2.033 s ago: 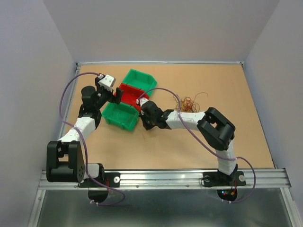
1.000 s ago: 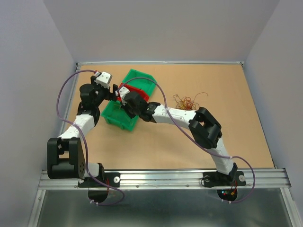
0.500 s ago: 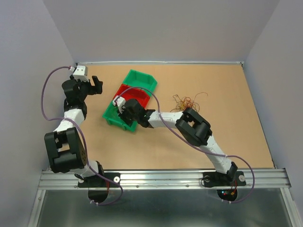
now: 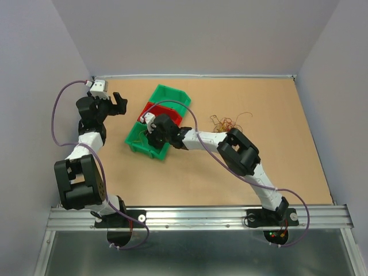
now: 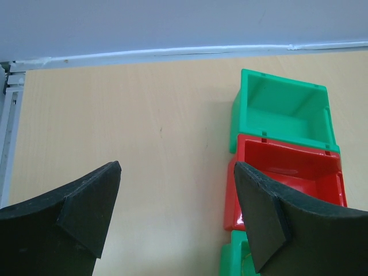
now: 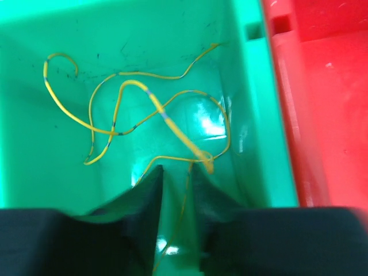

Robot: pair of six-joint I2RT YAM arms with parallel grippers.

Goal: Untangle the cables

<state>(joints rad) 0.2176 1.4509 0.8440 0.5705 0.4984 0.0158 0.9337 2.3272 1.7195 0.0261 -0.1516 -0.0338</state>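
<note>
- Top view: a cables [image 4: 229,123] clump is seen on the desk [image 4: 287,161]. The right claw [image 4: 150,138] is lowered into a green bin [image 4: 138,145].
- Left wrist: the left claw [image 5: 175,172] is spread wide, with nothing held.
- Right wrist: yellow cables [image 6: 167,118] are seen in the green bin [image 6: 57,161]. The right claw [image 6: 175,184] is nearly closed around one strand; whether it is gripped cannot be told.

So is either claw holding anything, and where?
Left gripper: open, empty. A yellow cable runs between the nearly closed fingers of the right gripper; whether it is truly pinched cannot be told.
</note>
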